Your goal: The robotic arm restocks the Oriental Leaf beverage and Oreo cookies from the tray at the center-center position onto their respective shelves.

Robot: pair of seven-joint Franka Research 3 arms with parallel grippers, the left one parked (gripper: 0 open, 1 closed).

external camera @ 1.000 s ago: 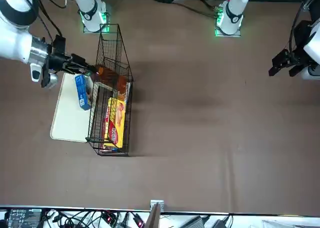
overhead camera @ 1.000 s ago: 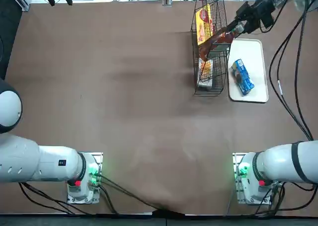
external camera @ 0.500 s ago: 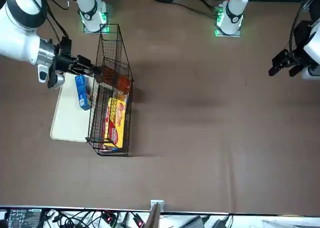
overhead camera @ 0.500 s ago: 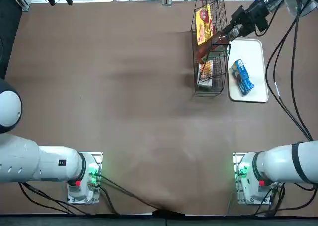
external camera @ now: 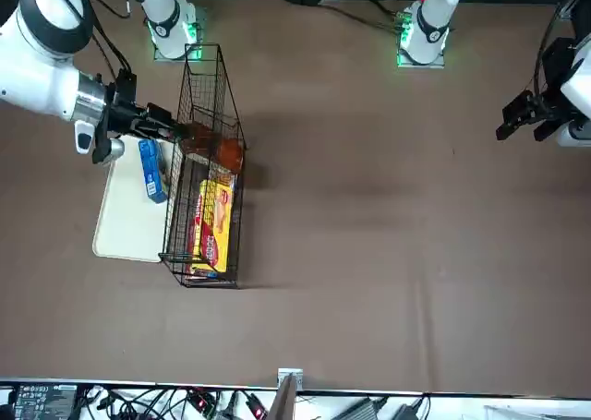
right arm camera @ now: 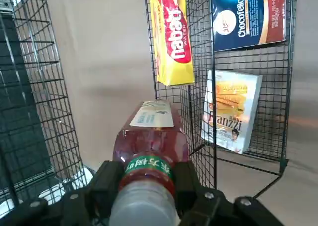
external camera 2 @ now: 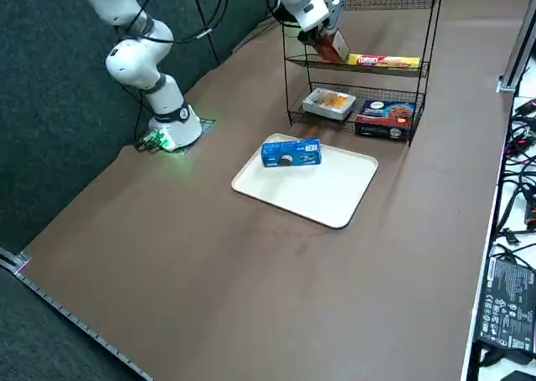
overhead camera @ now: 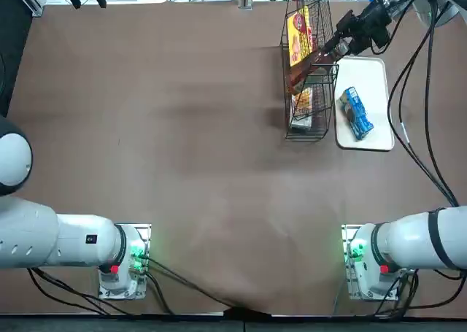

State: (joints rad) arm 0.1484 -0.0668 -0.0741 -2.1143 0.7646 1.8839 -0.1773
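Right arm (overhead camera: 416, 241): base at the near right; the white links run out to the right, and the wrist (external camera: 88, 97) is over the far right part of the table. Right gripper (overhead camera: 334, 49) at the far right, held above the tabletop and pointing inward, toward the left and slightly near. Its two black fingers (right arm camera: 186, 184) are set apart on opposite sides of a held load, pressed in on it; black cables (overhead camera: 429, 91) trail from the wrist back toward the near right.
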